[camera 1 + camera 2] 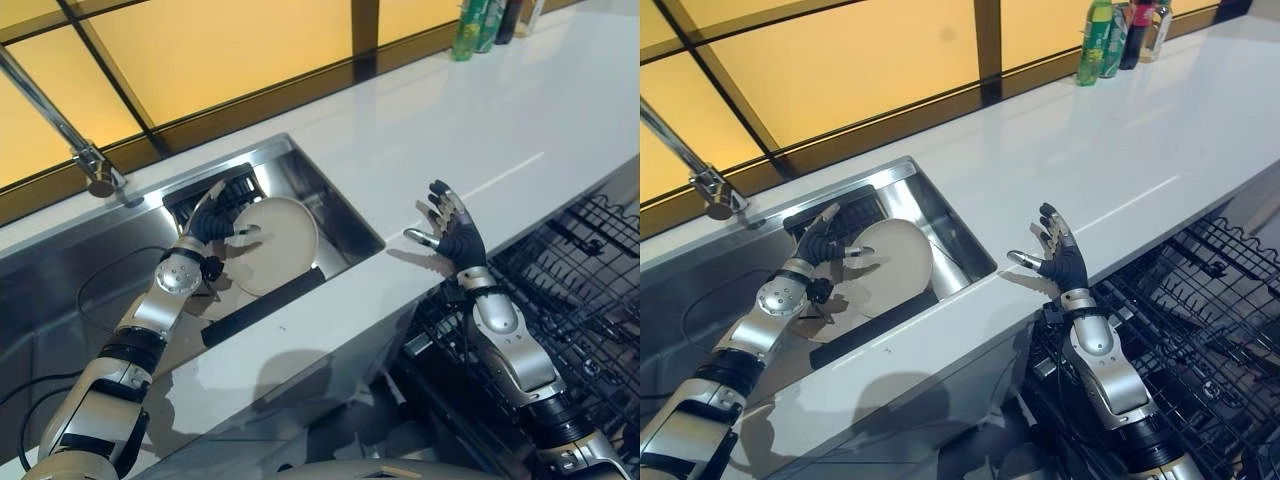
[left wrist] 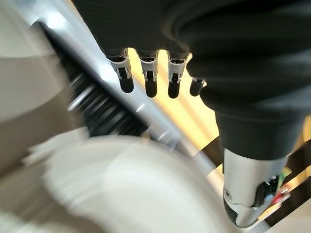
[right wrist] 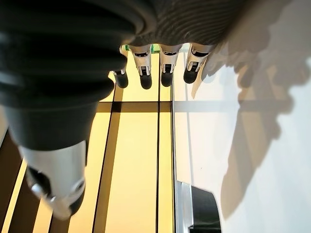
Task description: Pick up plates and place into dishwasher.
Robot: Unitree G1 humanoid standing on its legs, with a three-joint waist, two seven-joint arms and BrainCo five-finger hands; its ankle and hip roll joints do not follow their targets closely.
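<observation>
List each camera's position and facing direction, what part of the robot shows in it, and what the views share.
Left eye view: on the head, looking down at the stainless steel sink, where the left hand meets the round cream plate; both arms show.
Right eye view: beside it, same scene; the right hand is raised open over the white countertop, above the black wire dishwasher rack.
Left wrist view: along its hand toward the plate.
Right wrist view: along straight fingers toward countertop and window.
Shared: window, sink.

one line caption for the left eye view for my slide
Left hand at plate in sink; right hand open above counter.
</observation>
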